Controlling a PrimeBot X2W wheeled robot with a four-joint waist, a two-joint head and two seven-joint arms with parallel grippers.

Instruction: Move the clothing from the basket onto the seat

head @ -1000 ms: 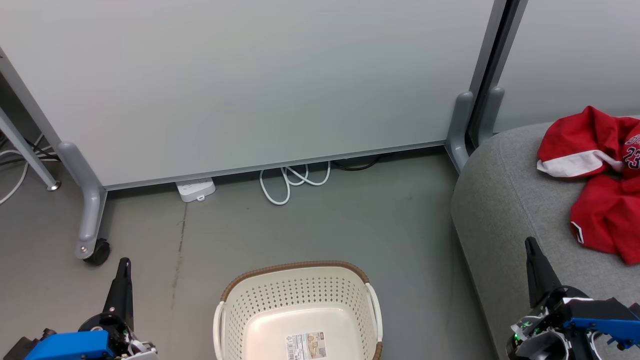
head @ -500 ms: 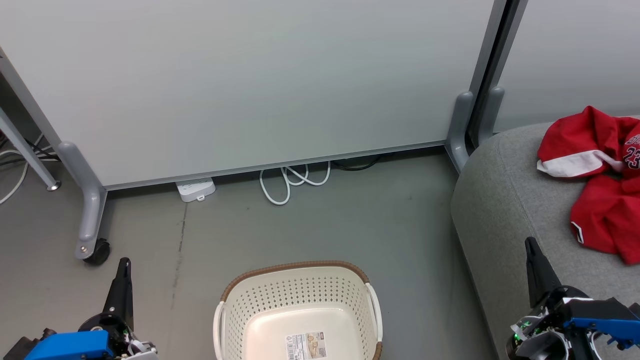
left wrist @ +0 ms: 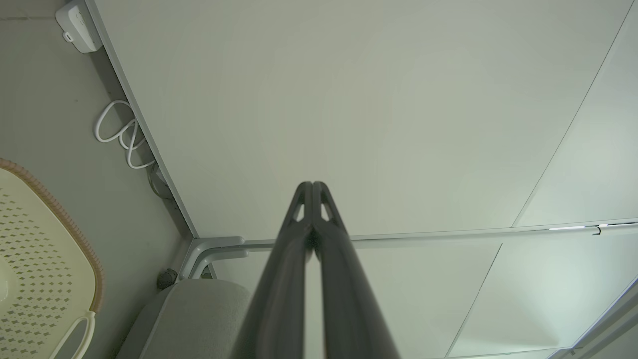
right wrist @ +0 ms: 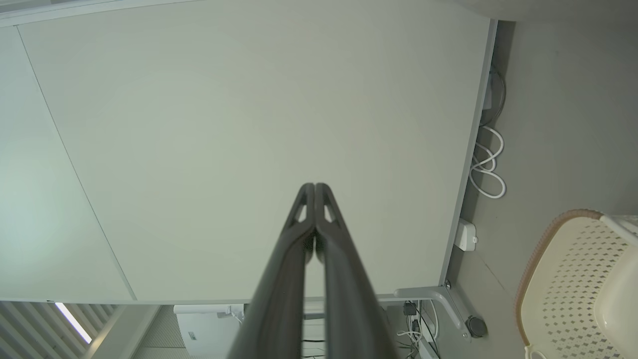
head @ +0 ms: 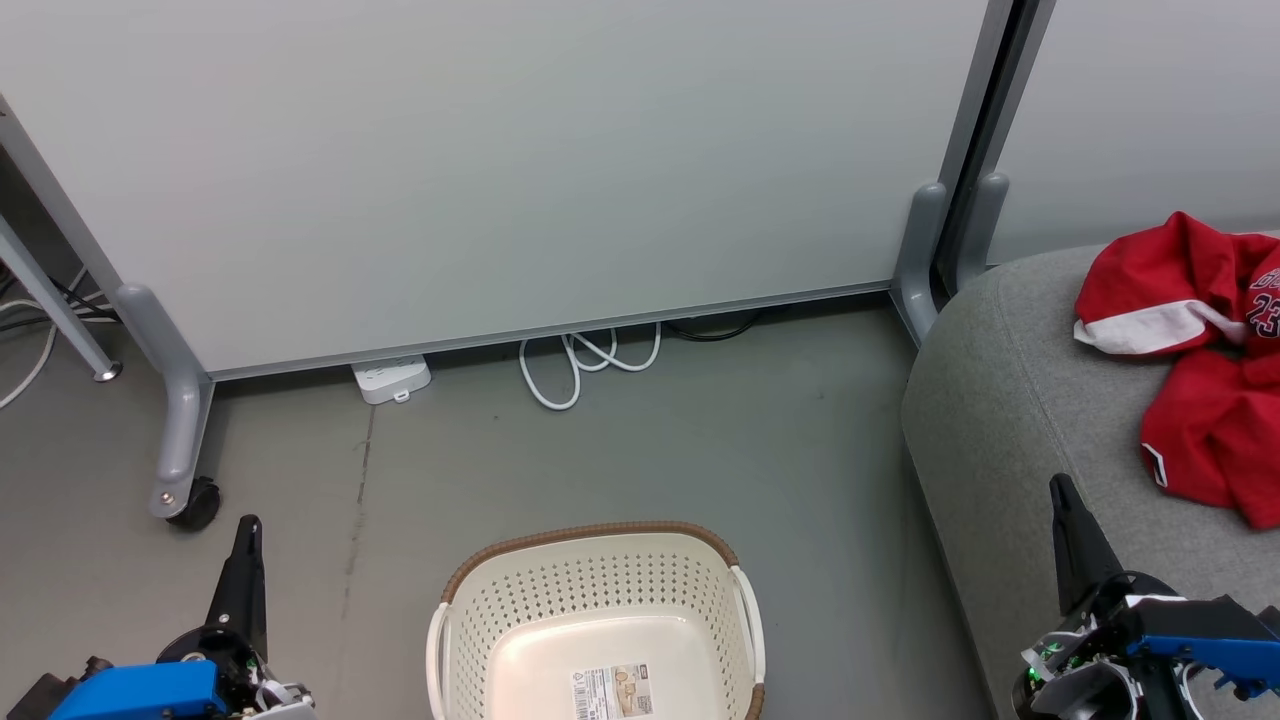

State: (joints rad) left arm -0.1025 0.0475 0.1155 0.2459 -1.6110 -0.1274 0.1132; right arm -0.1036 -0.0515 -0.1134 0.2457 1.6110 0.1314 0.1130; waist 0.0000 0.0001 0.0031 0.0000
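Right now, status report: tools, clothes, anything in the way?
Left tool shut, empty. Right tool shut, empty. Clothes on sofa; basket shows none. Nothing between basket and sofa.

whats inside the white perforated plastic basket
The basket holds a label sticker on its bare floor, no clothing in the part that shows. Its near end runs off the head view's bottom edge, unseen. The red garments lie on the grey fabric sofa.

red clothing [head: 1200, 430], grey seat [head: 1010, 420], white perforated basket [head: 600, 590]
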